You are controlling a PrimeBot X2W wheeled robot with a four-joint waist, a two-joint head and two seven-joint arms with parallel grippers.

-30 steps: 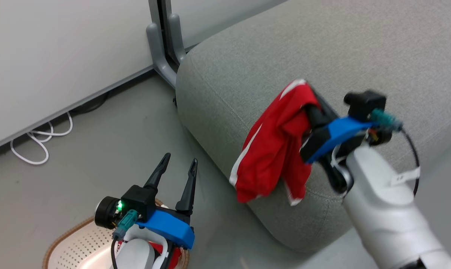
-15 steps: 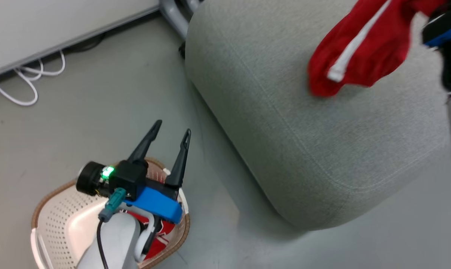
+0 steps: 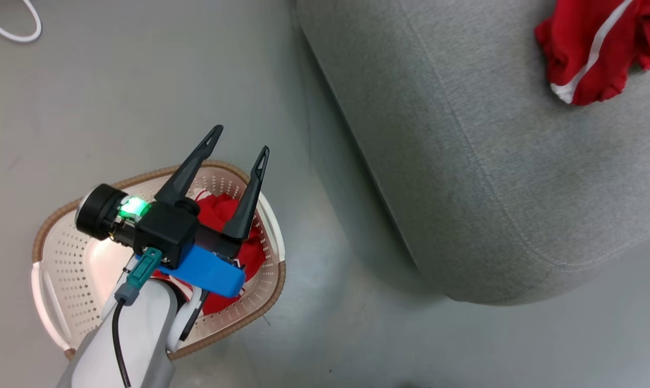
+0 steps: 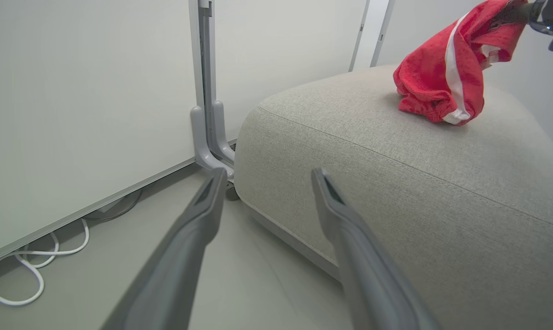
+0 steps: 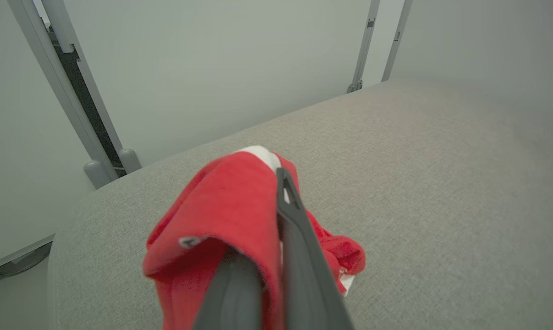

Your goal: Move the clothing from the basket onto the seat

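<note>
My right fingers [image 5: 299, 256]: pinching a fold of the red garment [image 5: 226, 215], which drapes over them above the seat [image 5: 441, 183].
My left fingers [image 3: 247, 199]: spread apart, holding nothing, poised over the basket [image 3: 61, 253].
Carried garment: at the seat's top, well in from its rounded front edge; in my left wrist view its lower folds look to be touching the cushion.
Second garment [image 3: 222, 207]: bunched in the basket, on the side nearest the seat, partly hidden under my left gripper [image 3: 237, 152].
Step in hand: I judge I am placing the first piece; half the task is left.
Next move: part my right fingers and lift clear so the cloth doesn't snag, then lower my left gripper onto the piece in the basket.
Open room: bare cushion on all sides of the carried garment; open floor [image 3: 115, 97] between basket and seat.
</note>
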